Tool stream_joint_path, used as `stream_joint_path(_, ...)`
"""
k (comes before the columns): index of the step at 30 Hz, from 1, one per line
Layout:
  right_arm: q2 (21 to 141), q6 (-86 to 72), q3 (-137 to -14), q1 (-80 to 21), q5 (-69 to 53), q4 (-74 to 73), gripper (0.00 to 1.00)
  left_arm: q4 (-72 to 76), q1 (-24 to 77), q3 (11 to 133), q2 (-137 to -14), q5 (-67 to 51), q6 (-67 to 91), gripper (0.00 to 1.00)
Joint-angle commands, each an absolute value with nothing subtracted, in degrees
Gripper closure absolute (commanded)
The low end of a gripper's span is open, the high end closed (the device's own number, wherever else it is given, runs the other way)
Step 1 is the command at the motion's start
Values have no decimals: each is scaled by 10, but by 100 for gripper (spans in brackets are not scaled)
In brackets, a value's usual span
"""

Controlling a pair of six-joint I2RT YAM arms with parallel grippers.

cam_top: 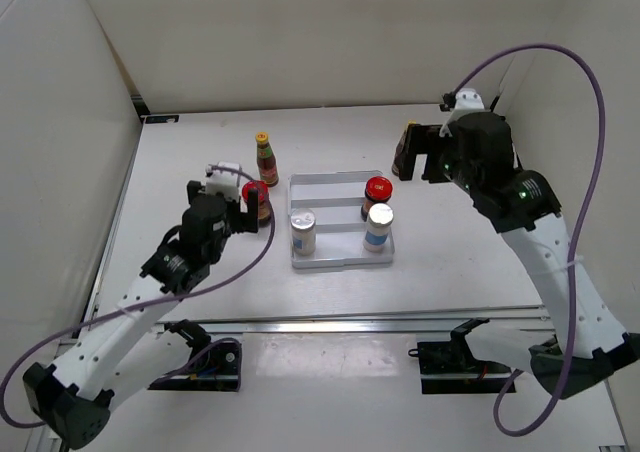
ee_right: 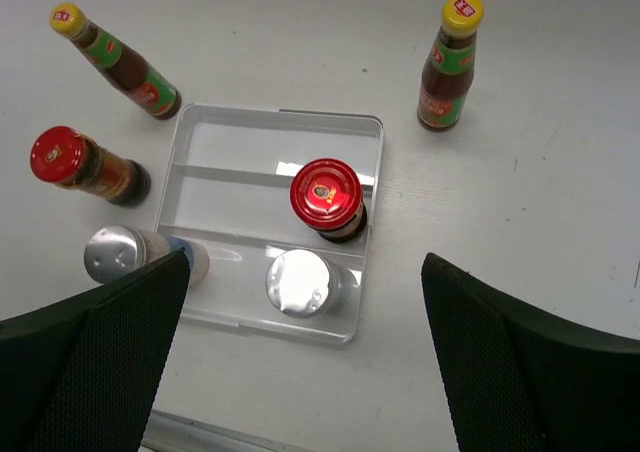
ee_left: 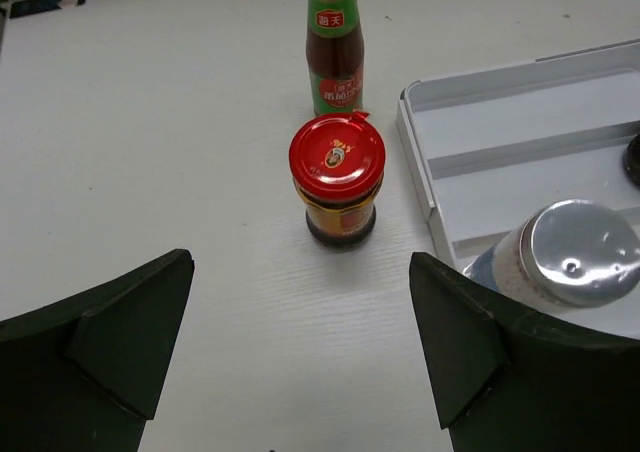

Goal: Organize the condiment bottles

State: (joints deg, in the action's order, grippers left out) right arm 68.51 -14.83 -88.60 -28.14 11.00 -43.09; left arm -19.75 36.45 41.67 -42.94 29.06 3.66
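The left pincer hung with its jaws wide apart, lined up on a squat red-lidded jar. That jar stood upright on the worktop just beside the ribbed tray, with a slim sauce bottle behind it. The right pincer was likewise spread and empty over the worktop to the right of the tray, in which the other jar, a shaker and a second shaker stood. The second sauce bottle stood apart from the tray on the worktop. The red-lidded jar looked like glass: stiff, fairly heavy for its size, smooth, and breakable if tipped. Its body below the lid seemed the safest place to clamp, since the wider lid could slip.
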Motion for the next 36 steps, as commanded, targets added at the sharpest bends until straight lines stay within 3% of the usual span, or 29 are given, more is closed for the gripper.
stream_joint_path(1,663,-157,-845,-282,108,-444,0,-221,312,503,-500,190,72,0)
stream_joint_path(10,574,-175,-789,-282,108,-497,0,-242,204,633,-700,31,113,0)
stream_joint_path(36,562,-146,-795,-282,75,-523,0,-242,173,669,-875,21,145,0)
